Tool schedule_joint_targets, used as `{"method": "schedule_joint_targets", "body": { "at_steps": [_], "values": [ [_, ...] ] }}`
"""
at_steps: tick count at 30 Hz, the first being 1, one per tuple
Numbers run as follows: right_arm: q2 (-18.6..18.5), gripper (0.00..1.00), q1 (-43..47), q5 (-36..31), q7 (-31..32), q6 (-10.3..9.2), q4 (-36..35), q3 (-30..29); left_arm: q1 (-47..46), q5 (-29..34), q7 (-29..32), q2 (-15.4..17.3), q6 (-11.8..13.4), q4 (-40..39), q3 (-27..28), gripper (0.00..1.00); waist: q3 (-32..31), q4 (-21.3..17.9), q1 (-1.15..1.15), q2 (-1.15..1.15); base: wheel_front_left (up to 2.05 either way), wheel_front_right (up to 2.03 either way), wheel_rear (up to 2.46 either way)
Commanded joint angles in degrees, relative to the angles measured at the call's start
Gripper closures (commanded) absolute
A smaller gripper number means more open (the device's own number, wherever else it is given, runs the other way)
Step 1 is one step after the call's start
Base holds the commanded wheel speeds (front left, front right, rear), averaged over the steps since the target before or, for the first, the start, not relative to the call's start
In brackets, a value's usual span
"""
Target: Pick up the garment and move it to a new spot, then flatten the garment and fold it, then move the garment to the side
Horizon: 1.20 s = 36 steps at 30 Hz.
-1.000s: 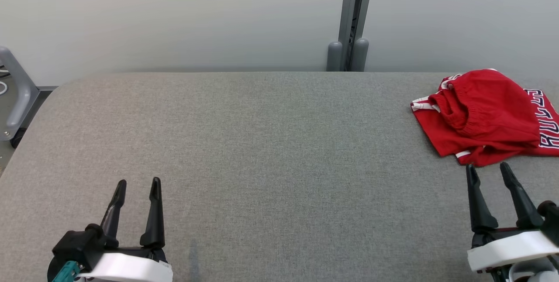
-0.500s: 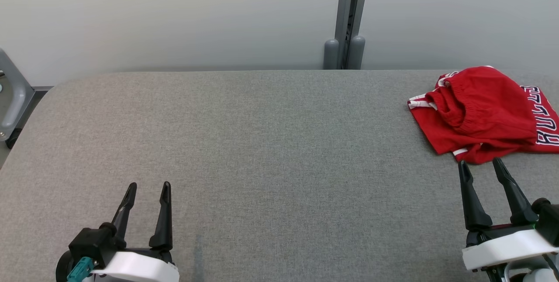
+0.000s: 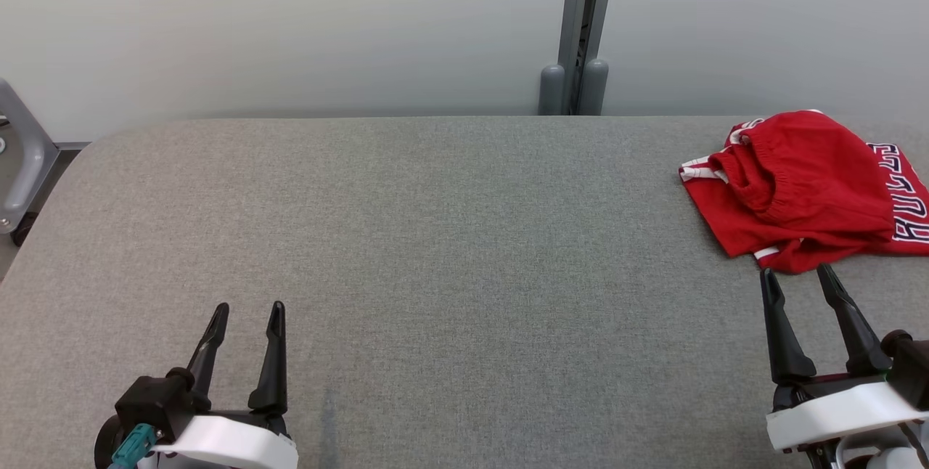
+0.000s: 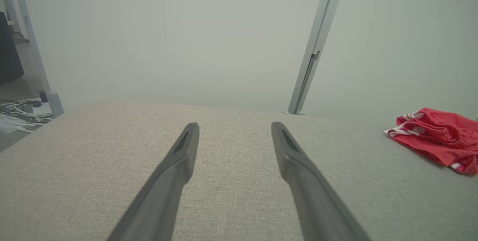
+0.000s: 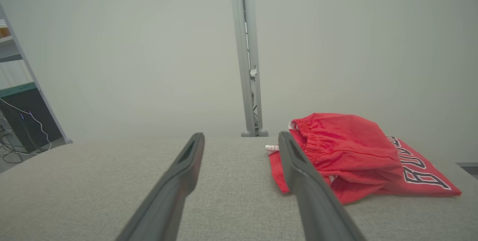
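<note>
Head view: garment (image 3: 798,189) (red shorts, lettering on one leg) sits at the far right of the table (image 3: 450,237), doubled over itself with the waistband bunched on top, partly cut off by the frame edge. Left gripper (image 3: 249,307) is low left, jaws apart, holding nothing, well away from the cloth. Right gripper (image 3: 795,273) is also spread and empty, tips just short of the near hem.

Left wrist view: left gripper (image 4: 234,125) points across bare table; garment (image 4: 437,136) is well off to one side.

Right wrist view: right gripper (image 5: 241,135) has the garment (image 5: 351,151) just beyond one finger, off the jaw centreline.

Judgement: this fits a heap waiting for pickup, or a rough fold already parked at the side; I can't tell which. Either way, any grip should centre the jaws on the thick waistband bunch, not one loose layer, and the tips shouldn't nudge the hem by accident.
</note>
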Motion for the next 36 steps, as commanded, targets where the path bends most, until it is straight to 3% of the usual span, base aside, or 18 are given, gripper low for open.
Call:
{"method": "schedule_joint_targets", "body": {
  "at_steps": [1, 15, 16, 22, 36],
  "values": [
    [-0.19, 0.0, -0.27, -0.11, -0.47, 0.03, 0.09, -0.11, -0.97, 0.44, -0.04, 0.17, -0.13, 0.05, 0.31, 0.0, -0.02, 0.01, 0.0, 0.0, 0.0, 0.0, 0.0],
    [-0.24, 0.0, -0.37, 0.24, -0.42, 0.03, 0.97, 0.22, -1.28, 0.37, -0.04, 0.01, -0.7, 0.67, 0.81, 0.0, -0.27, -0.09, 0.0, 0.0, 0.0, 0.0, 0.0],
    [0.03, 1.0, 0.05, 0.08, -0.05, 0.0, 0.77, 0.25, 0.0, -0.02, 0.02, -0.14, -0.48, 0.7, 0.56, 1.0, -0.26, -0.09, 0.0, 0.0, 0.0, 0.0, 0.0],
    [1.47, 1.0, 1.83, 1.0, 0.33, 0.0, 3.36, 0.62, 2.12, -1.0, 0.56, -0.73, -0.48, 3.6, 0.77, 1.0, -0.27, -0.11, 0.0, 0.0, 0.0, 0.0, 0.0],
    [2.33, 1.0, -0.37, 15.16, 2.1, 0.0, 4.42, 1.56, -0.1, -14.77, 6.85, -0.59, -0.63, 3.44, 5.03, 1.0, -0.32, -0.24, 0.0, 0.0, 0.0, 0.0, 0.0]
  ]
}}
